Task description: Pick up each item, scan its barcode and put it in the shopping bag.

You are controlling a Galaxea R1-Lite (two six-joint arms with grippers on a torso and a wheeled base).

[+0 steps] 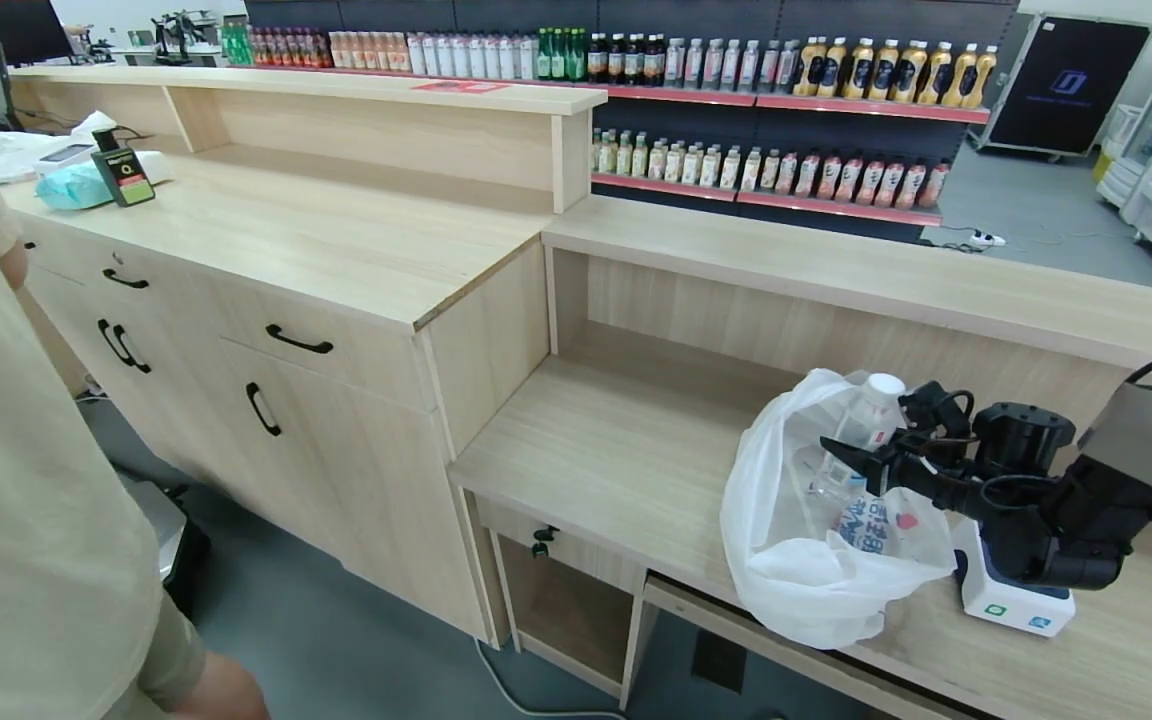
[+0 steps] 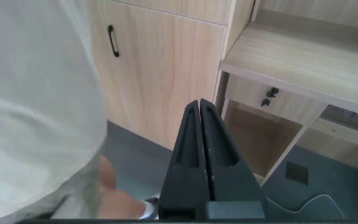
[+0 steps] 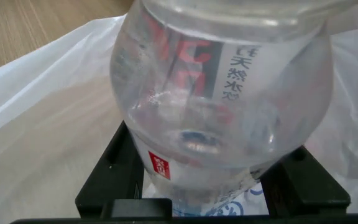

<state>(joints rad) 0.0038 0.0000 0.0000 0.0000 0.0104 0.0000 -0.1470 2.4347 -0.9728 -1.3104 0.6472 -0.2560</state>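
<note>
The clear plastic water bottle (image 1: 866,415), long axis near upright, is clamped in the right tool (image 1: 861,462) inside the mouth of the white plastic shopping bag (image 1: 796,570), whose floor is seen at seven o'clock.

Lower counter (image 1: 586,450): bare stretch between cabinet side (image 1: 486,340) and shopping bag (image 1: 806,570). Raised ledge (image 1: 836,265) walls the back. Bottle (image 1: 866,415) fills part of bag mouth; scanner (image 1: 1011,605) sits just beside bag, right side. Person's shirt (image 2: 30,93) crowds left gripper (image 2: 199,106).
</note>
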